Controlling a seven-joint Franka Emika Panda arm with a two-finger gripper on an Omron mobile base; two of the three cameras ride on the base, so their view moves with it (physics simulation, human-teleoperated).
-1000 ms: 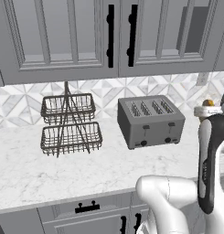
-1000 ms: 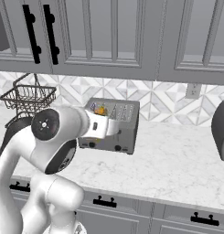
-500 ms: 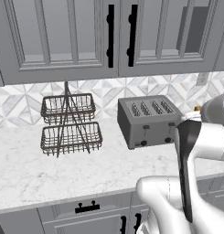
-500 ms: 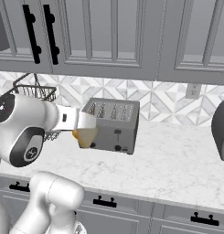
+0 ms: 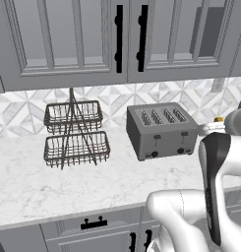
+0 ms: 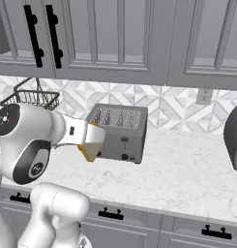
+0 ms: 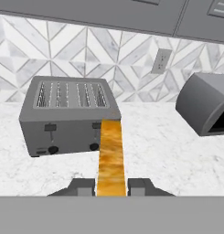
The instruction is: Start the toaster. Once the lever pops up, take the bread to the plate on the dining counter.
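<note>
Gripping the bread (image 7: 111, 157) edge-on between 2 dark fingertips (image 7: 84, 186), the jaws are seen clenched on the golden-orange slice, which is carried in the air in front of the toaster (image 7: 70, 114) and clear of its slots. From the right base view, the gripper (image 6: 91, 144) and the slice are held just left of the toaster's long face, above the marble surface (image 6: 187, 169). 4 empty slots are shown on the toaster's top, with black knobs along its front. The toaster is set on the surface against a patterned tile backsplash (image 5: 117, 96). A 2-tier wire basket rack (image 5: 75, 133) is placed well to its left, and a dark grey rounded appliance (image 7: 207, 105) to its right. Grey cabinets (image 5: 92, 39) with black handles are hung above.
</note>
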